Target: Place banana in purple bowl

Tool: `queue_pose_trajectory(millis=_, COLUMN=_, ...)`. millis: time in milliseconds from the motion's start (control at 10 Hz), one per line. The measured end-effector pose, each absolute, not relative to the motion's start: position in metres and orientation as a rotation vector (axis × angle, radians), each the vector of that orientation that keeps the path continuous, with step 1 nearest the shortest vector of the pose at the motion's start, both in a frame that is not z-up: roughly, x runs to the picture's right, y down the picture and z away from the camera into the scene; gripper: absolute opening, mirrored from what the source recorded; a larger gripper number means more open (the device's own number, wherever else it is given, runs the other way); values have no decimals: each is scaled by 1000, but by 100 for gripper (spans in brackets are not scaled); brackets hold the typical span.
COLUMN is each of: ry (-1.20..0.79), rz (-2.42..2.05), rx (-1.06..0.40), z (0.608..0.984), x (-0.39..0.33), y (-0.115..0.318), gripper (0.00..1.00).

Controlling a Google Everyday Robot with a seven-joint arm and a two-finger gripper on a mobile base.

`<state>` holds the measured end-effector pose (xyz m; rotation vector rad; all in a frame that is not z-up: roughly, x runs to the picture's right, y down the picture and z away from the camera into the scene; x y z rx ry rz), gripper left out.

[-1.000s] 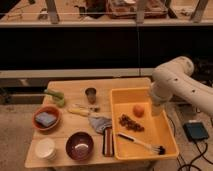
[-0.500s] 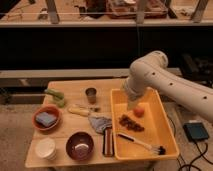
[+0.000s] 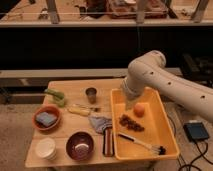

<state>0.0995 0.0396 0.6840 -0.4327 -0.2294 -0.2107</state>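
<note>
The banana (image 3: pixel 78 110) lies on the wooden table (image 3: pixel 65 135), left of the yellow tray, slim and yellow, pointing left to right. The purple bowl (image 3: pixel 80 145) stands at the table's front, below the banana, with nothing in it. My gripper (image 3: pixel 129 103) hangs at the end of the white arm (image 3: pixel 150 72) over the back left part of the tray, to the right of the banana and apart from it. The arm covers most of the gripper.
A yellow tray (image 3: pixel 167 135) on the right holds an orange fruit (image 3: pixel 139 110), a dark cluster (image 3: pixel 131 123) and a brush (image 3: pixel 142 143). On the table are a metal cup (image 3: pixel 91 94), a green vegetable (image 3: pixel 55 96), an orange bowl (image 3: pixel 47 119), a white cup (image 3: pixel 46 148) and a grey cloth (image 3: pixel 100 122).
The arm has swung left, from the tray's right side to over its back left part. The banana and the bowl have not moved.
</note>
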Motion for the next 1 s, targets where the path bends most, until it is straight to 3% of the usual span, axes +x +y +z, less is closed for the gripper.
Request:
queue_pose_trajectory(millis=500, ry=-252, rz=-224, rx=-427, z=691, x=91, y=35, gripper=65)
queue_pose_trajectory(millis=1000, ry=-359, rz=-282, rx=-399, z=748, x=-6, y=4, gripper=65)
